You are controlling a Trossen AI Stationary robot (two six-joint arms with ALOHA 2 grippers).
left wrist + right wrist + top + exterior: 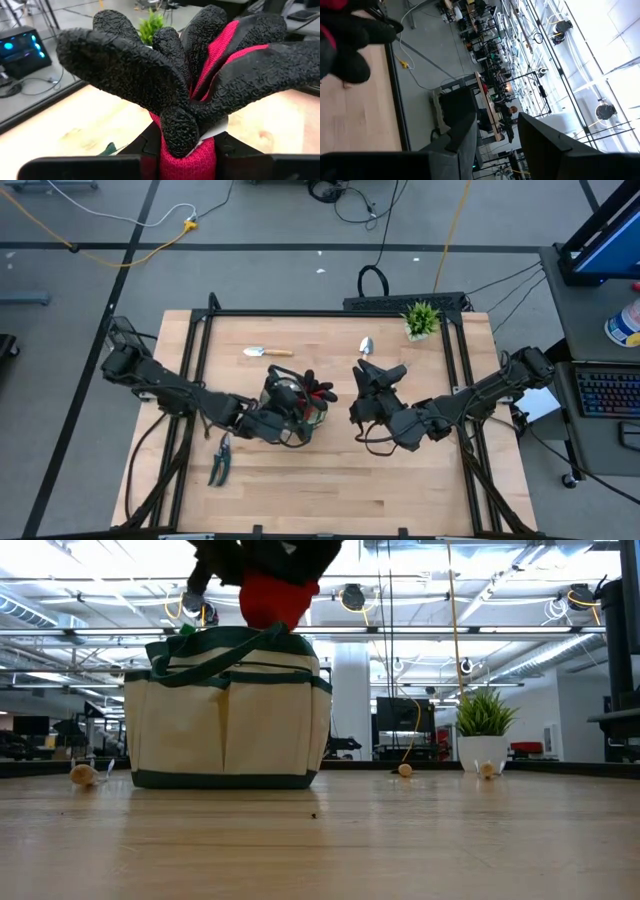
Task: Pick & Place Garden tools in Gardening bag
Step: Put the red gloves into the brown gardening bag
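Observation:
The tan gardening bag with dark green trim stands on the table at centre left and also shows in the high view. My left gripper is over the bag's open top, shut on the red-and-black glove. In the low view the glove is just above the bag's rim. My right gripper is open and empty to the right of the bag; its fingers frame only the room. Two wooden-handled trowels lie flat farther back. The pruning shears lie flat near the left front. My left gripper pinches the glove's red knit cuff between its two fingers. It comes from the table's left. The glove's black fingers splay out beyond the fingertips. The glove is lifted clear of the table, over the bag's opening.
A small spiky green potted plant stands at the table's far right corner and also shows in the low view. Bare wooden table lies in front of the bag and along the near edge.

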